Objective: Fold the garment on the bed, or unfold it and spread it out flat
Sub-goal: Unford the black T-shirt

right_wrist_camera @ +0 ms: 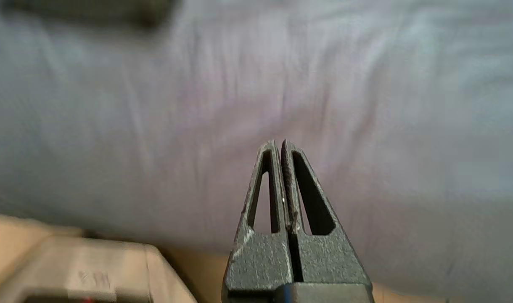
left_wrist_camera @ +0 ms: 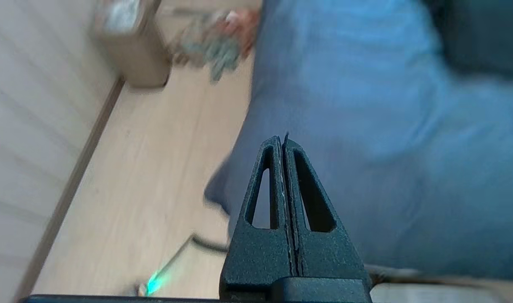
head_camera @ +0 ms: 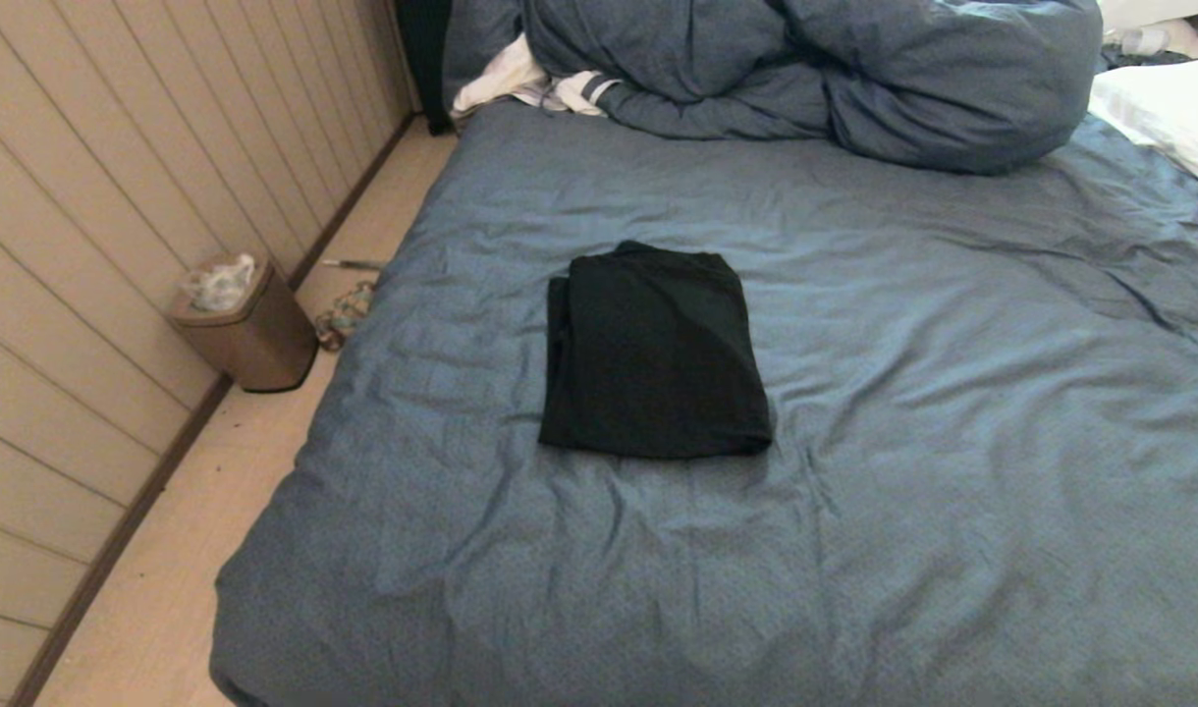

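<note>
The garment (head_camera: 653,353) is a black shirt folded into a neat rectangle, lying in the middle of the bed (head_camera: 952,412), whose blue-grey cover is wrinkled. Neither arm shows in the head view. My left gripper (left_wrist_camera: 281,141) is shut and empty, hovering at the bed's near left corner, partly over the floor; a dark patch of the garment (left_wrist_camera: 479,38) lies far beyond it. My right gripper (right_wrist_camera: 280,145) is shut and empty too, pointing at bare bed cover (right_wrist_camera: 366,105) near the front edge, with the garment (right_wrist_camera: 92,10) a dark strip far off.
A bunched blue-grey duvet (head_camera: 815,69) lies across the head of the bed, with a white striped cloth (head_camera: 540,83) and a white pillow (head_camera: 1169,113). A brown bin (head_camera: 245,329) stands on the floor by the panelled wall (head_camera: 98,177), with small clutter (head_camera: 344,314) beside it.
</note>
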You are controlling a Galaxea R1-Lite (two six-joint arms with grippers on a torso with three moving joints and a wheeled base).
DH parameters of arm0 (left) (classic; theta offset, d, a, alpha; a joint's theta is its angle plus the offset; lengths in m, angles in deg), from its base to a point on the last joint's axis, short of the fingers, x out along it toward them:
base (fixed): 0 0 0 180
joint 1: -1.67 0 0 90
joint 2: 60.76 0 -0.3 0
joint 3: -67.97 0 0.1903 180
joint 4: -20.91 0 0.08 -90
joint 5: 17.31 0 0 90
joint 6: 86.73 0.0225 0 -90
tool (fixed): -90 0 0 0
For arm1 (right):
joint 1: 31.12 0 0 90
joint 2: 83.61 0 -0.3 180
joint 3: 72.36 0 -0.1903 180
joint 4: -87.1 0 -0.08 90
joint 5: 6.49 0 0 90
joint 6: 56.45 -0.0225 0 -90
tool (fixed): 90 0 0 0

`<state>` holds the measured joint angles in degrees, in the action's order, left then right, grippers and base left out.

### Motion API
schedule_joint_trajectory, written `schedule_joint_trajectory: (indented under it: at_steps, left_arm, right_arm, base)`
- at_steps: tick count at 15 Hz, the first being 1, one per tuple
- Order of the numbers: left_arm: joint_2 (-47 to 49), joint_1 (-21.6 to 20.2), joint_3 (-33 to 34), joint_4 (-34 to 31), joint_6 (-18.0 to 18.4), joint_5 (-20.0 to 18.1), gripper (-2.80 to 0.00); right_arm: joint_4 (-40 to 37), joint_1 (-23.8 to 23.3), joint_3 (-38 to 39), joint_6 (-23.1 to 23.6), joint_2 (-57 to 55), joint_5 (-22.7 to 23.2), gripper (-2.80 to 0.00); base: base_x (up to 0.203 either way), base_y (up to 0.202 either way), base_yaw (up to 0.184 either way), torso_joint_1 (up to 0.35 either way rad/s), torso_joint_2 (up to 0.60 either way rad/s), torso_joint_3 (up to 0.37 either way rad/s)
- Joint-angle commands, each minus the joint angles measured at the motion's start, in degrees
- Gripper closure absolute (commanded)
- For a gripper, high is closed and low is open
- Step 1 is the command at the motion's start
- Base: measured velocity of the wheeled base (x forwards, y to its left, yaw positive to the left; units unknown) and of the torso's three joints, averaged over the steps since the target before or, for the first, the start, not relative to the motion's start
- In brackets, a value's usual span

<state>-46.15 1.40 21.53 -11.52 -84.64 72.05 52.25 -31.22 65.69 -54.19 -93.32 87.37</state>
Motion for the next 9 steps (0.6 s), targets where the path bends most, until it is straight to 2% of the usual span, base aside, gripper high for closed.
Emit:
schedule_joint_trajectory:
  at_steps: [1, 4, 7, 9]
  left_arm:
    - [13.38, 0.00, -9.57, 0.15, -0.12, -1.23, 0.00]
    - [26.57, 0.00, -20.38, 0.15, -2.32, -2.90, 0.00]
    - [41.14, 0.00, -28.38, -0.12, -8.72, -3.92, 0.00]
    - [49.34, 0.19, -31.81, -0.13, -13.26, -4.45, 0.00]
  right_arm:
    - [-0.57, 0.13, -10.32, -0.90, -13.90, 1.15, 0.00]
    - [-1.07, 1.50, -24.24, -3.70, -31.88, 3.47, 0.00]
    - [-1.40, 4.92, -38.40, -4.97, -52.49, 4.30, 0.00]
    - [-2.06, 8.82, -49.81, -5.38, -66.36, 2.27, 0.00]
  base:
    - [0.000, 0.000, 0.000, 0.000, 0.00, 0.000]
    - [0.000, 0.000, 0.000, 0.000, 0.00, 0.000]
    - [0.000, 0.000, 0.000, 0.000, 0.00, 0.000]
    - [0.000, 0.000, 0.000, 0.000, 0.00, 0.000]
